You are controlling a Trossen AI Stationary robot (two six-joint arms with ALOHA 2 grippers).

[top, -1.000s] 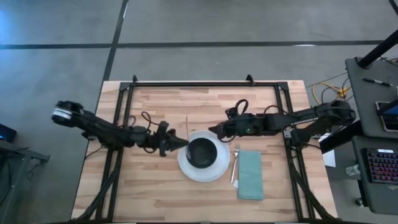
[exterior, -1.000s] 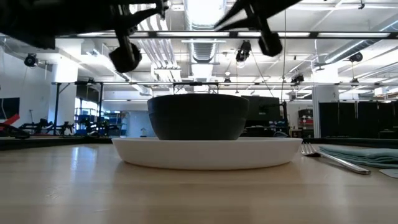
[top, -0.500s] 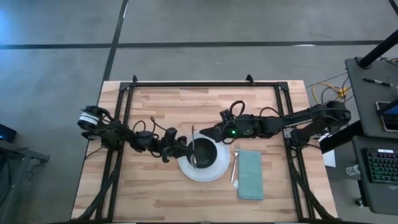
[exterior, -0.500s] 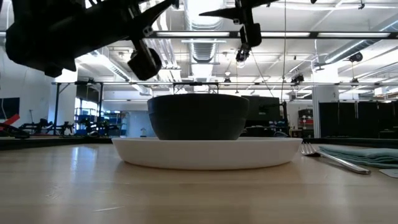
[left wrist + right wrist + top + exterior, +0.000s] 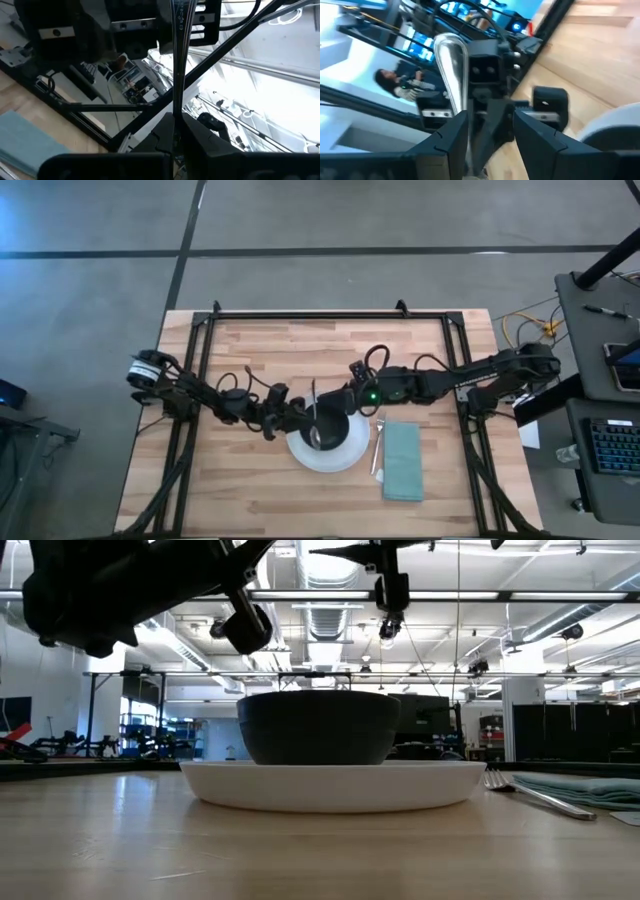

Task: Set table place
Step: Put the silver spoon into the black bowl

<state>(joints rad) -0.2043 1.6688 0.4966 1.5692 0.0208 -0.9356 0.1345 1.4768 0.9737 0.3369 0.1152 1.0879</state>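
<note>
Low view: the light-wood table fills the lower frame. At centre, the black bowl sits on the white plate; at the right edge, the fork lies just beside the teal napkin. High view: both arms meet above the plate's upper left rim. The left gripper is clenched on the spoon, seen edge-on between its fingers in the left wrist view. The right gripper has its fingers spread open, flanking the spoon's handle in the right wrist view.
</note>
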